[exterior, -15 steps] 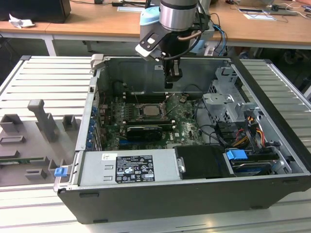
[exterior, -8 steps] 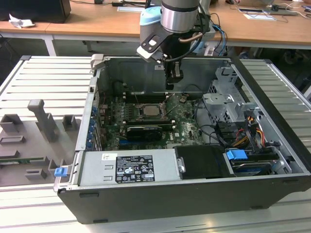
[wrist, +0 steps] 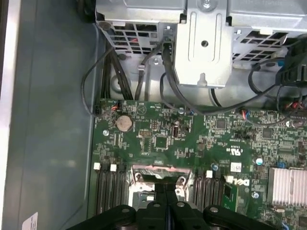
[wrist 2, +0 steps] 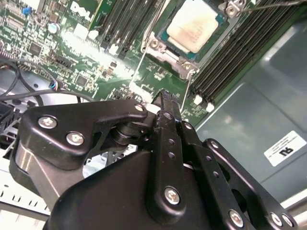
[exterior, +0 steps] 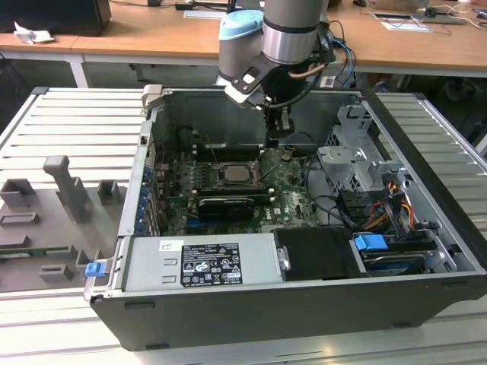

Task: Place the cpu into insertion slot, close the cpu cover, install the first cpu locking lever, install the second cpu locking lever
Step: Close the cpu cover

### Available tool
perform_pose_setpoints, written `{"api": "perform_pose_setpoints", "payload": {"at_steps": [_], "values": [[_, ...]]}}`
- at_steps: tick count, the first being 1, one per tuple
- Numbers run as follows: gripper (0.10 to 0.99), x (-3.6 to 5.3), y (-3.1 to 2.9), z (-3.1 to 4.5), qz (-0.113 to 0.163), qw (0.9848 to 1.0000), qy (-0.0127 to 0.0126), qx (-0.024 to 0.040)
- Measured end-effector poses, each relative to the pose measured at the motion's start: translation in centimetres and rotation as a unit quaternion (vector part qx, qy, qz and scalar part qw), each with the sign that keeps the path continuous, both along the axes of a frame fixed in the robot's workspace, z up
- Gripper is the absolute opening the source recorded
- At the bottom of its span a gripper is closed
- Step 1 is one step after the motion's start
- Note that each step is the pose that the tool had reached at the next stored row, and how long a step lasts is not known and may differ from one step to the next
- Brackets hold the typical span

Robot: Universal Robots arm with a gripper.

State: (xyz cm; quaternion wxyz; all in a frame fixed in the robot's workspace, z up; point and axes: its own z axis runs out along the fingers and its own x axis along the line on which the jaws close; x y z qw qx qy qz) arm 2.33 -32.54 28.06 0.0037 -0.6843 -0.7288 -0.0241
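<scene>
Right, I hang the black metal gripper (wrist 2: pixel 168 99) near the green motherboard (wrist 2: pixel 86 72), fingers together on nothing, because the pale silvery square cpu (wrist 2: pixel 194 26) already lies in its metal-rimmed square insertion slot (wrist 2: pixel 160 45).

An open computer case (exterior: pixel 304 323) lies on a slatted metal table (exterior: pixel 68 114), a silver power supply (exterior: pixel 202 262) along its near wall, a drive cage (exterior: pixel 358 163) by its far corner; grey fixture blocks (exterior: pixel 65 190) stand beside it.

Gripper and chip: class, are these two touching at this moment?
Apart. In the second wrist view the gripper stops short of the chip, and green circuit board shows between them.
</scene>
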Motion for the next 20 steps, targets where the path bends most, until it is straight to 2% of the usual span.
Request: {"api": "perform_pose_setpoints", "payload": {"at_steps": [3, 9, 20], "values": [[0.106, 1.06, 0.00, -0.33, 0.000, 1.0000, 0.0000, 0.0000], [0.106, 2.37, 0.00, -0.83, 0.000, 1.0000, 0.0000, -0.0002], [0.106, 2.80, 0.00, -1.36, 0.001, 1.0000, 0.0000, -0.0004]]}}
